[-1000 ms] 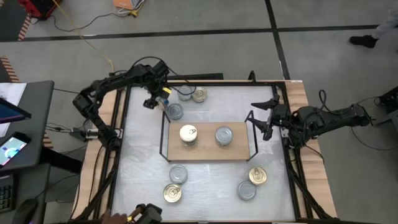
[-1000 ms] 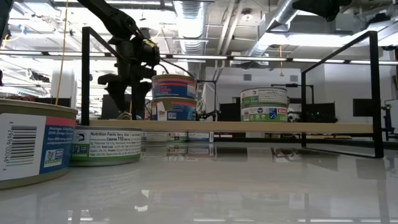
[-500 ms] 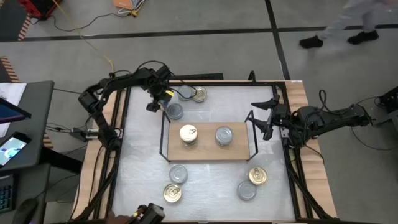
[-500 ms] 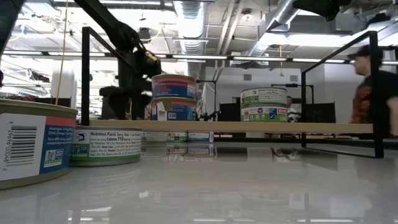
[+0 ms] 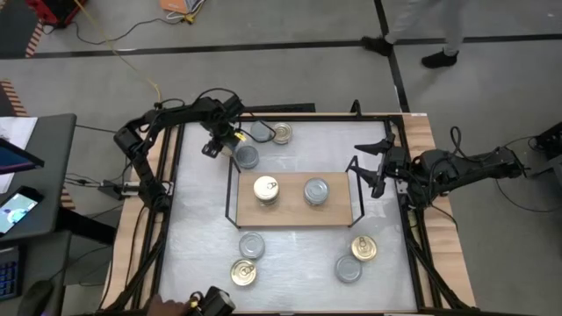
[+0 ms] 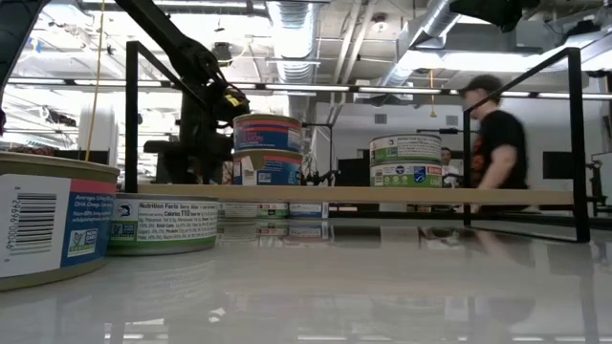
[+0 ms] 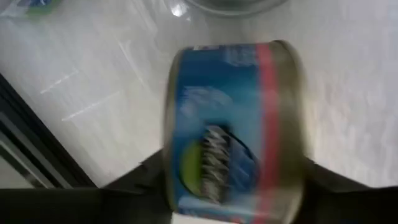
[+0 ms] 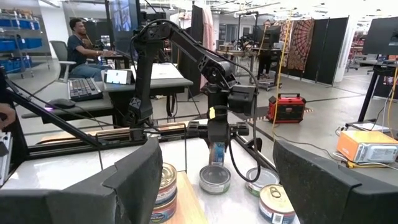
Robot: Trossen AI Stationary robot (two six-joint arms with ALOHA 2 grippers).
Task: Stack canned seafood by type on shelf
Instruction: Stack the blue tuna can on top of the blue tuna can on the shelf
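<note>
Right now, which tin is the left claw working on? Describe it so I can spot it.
Find the wooden shelf, then look just beyond its far-left corner. The left claw is around a blue-labelled tin there, turned on its edge beside a silver-lidded tin, unlike the flat-lying neighbours.

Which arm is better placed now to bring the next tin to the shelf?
The left. Its tool already has a blue-labelled tin between its fingers, near the shelf. The right tool waits open at the shelf's other end, holding nothing.

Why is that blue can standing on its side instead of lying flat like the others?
The left gripper has the blue can turned on edge between its jaws, above the table's far-left corner. Every other tin lies flat. Otherwise nothing stands out.
</note>
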